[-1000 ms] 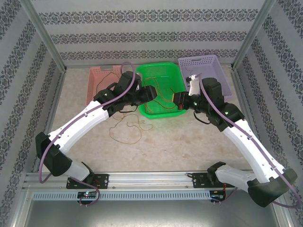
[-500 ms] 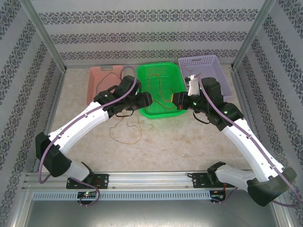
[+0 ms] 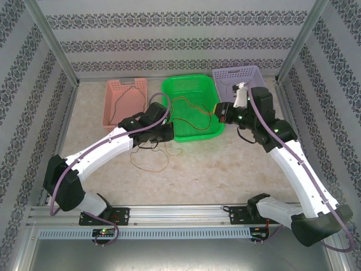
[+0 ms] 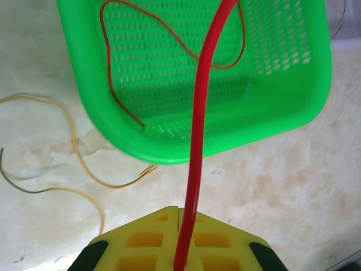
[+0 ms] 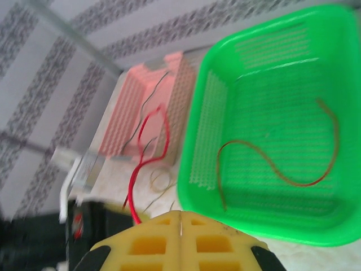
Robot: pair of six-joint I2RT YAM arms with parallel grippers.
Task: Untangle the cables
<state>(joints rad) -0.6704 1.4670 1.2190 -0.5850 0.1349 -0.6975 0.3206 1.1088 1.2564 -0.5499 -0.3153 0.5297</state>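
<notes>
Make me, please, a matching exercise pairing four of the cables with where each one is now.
Things: 1 red cable; 2 brown cable; 3 yellow cable; 4 dark cable.
Places: A on the table; B in the pink basket; C pinched in the left tool; D in the green basket.
Pairs: 1-C, 2-D, 3-A, 4-B.

We see three baskets along the worktop's [image 3: 225,164] twelve o'clock edge: left basket [image 3: 115,107], middle basket [image 3: 192,89], right basket [image 3: 240,73]. A cable [image 3: 192,110] lies in the middle one; loose cables [image 3: 148,167] lie on the worktop at its seven o'clock.
</notes>
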